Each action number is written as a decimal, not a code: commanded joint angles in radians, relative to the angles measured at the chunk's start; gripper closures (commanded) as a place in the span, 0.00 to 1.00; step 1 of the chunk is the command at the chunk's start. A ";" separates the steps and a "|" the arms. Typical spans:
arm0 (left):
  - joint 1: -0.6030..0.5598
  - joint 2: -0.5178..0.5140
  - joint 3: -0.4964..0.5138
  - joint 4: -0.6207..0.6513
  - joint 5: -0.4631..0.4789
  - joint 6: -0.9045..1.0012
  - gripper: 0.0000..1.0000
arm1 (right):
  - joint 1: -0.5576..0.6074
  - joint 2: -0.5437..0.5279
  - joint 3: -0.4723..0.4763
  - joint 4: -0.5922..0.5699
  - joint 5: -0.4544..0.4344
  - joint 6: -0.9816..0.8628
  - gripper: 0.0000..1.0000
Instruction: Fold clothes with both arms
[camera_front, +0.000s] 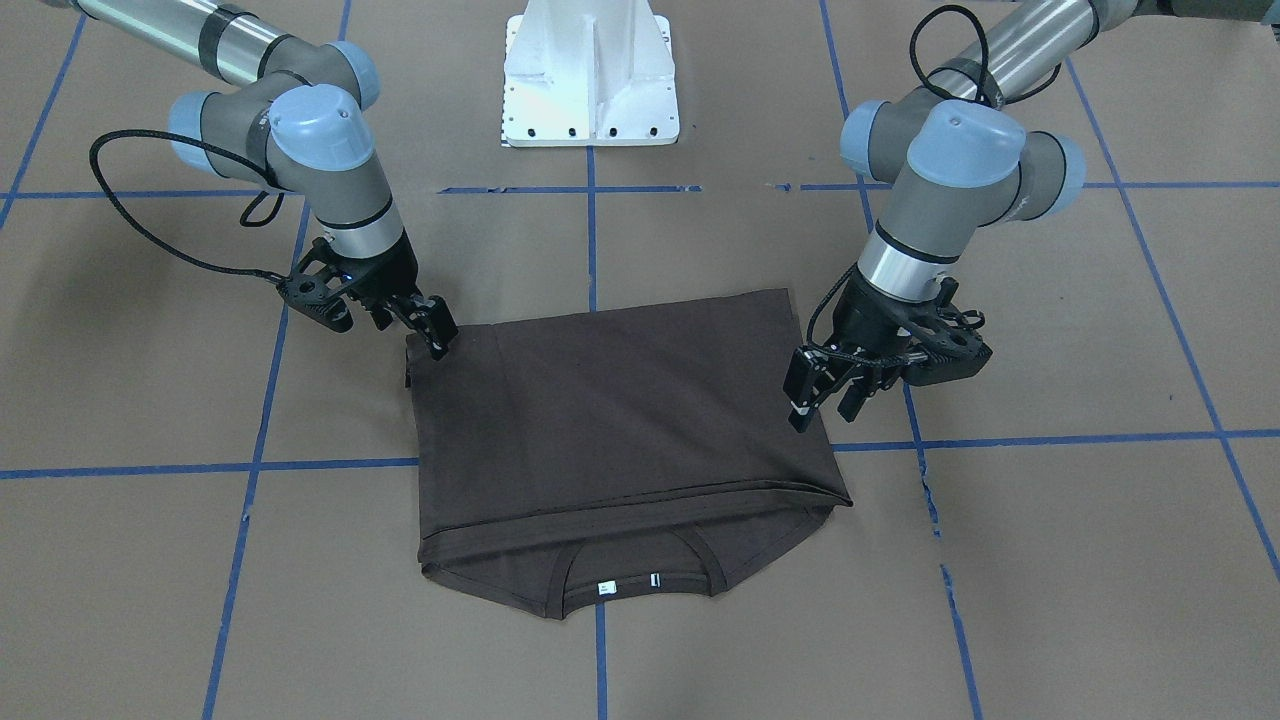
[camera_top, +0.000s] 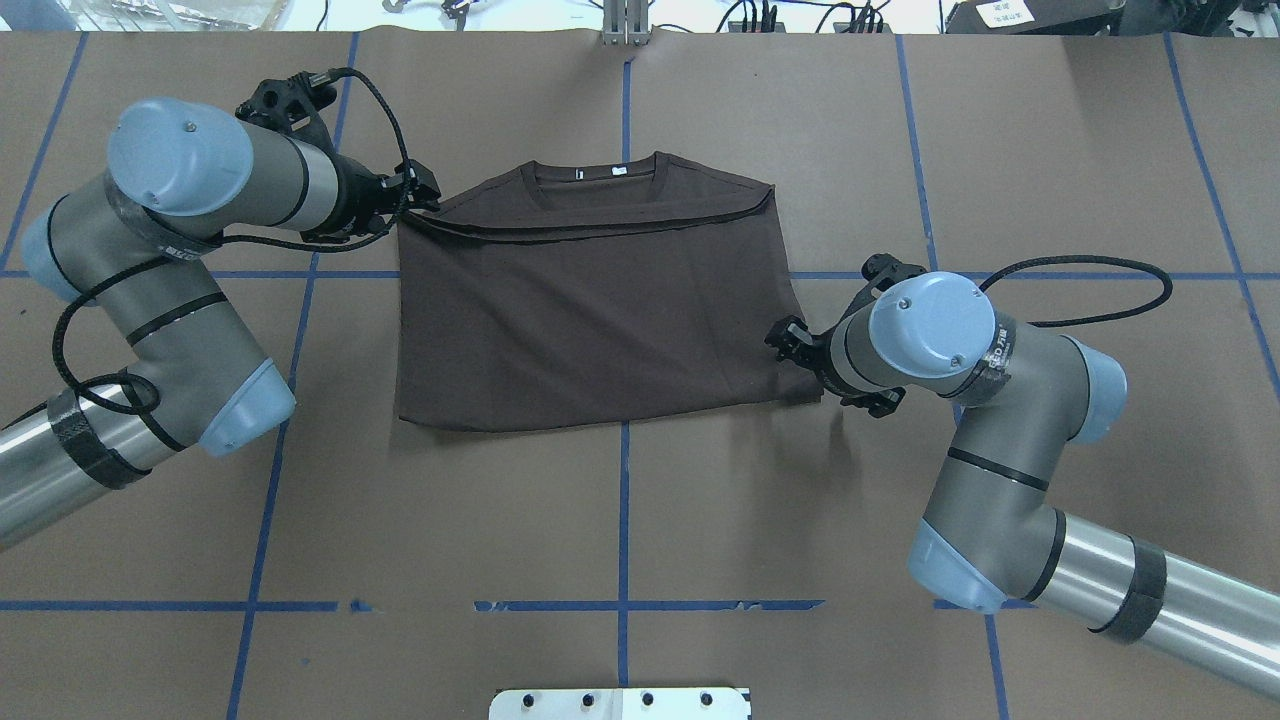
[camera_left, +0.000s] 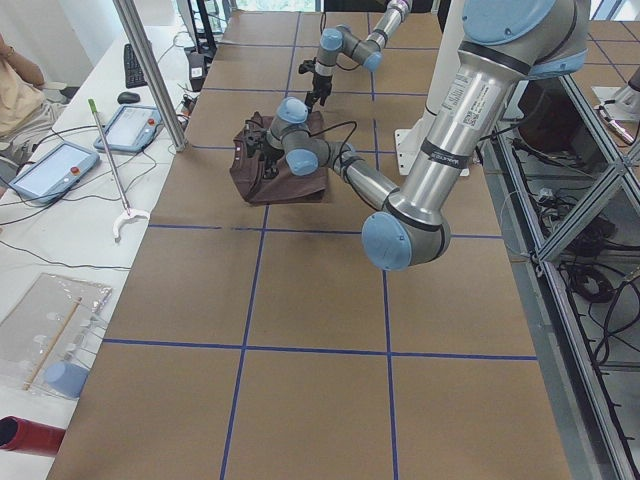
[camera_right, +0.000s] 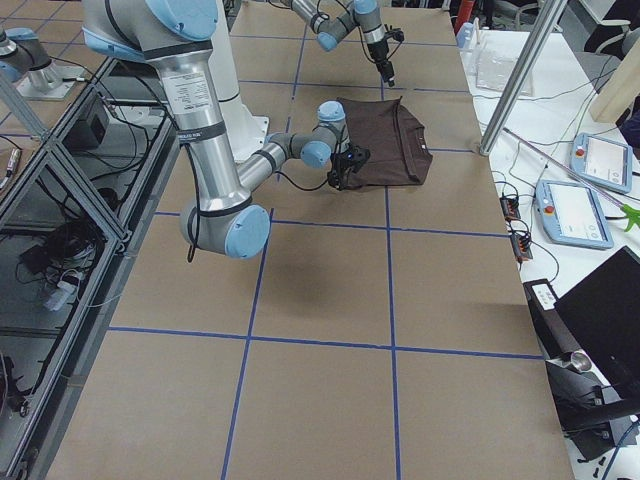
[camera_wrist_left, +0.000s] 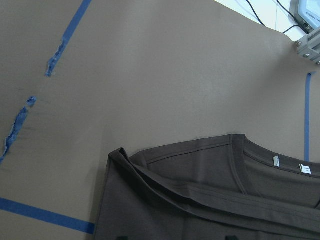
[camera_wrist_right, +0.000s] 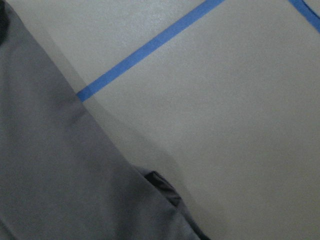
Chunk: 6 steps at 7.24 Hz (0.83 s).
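Sides as seen from overhead; near = robot's side. Left gripper (camera_front: 822, 408): jaws apart, nothing between them, poised by the far-left corner of the T-shirt (camera_top: 590, 310), just beside the end of the doubled-over hem. T-shirt lies flat mid-table (camera_top: 700, 520), sleeves tucked in, lower half folded over to just short of the collar (camera_top: 600, 178), which points far. Right gripper (camera_front: 437, 338): tips down at the near-right corner; jaws wide open, not clamped. Judgement: first fold is laid and the arms are setting up the next; each needs a pinch through all layers. Possible snag: cable (camera_front: 200, 263) looping at the wrist. White pedestal (camera_front: 590, 75) on the near side, and a person's arm (camera_left: 15, 85) at the side bench, both well apart from the shirt.
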 joint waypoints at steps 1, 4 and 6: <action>-0.001 0.004 -0.011 0.004 0.003 0.000 0.28 | -0.008 -0.005 0.001 -0.001 0.002 0.000 0.19; -0.001 0.004 -0.020 0.007 0.003 -0.002 0.28 | -0.008 -0.012 0.013 -0.028 0.009 0.003 1.00; -0.005 0.009 -0.025 0.007 0.003 -0.002 0.28 | -0.011 -0.001 0.010 -0.027 0.011 0.005 1.00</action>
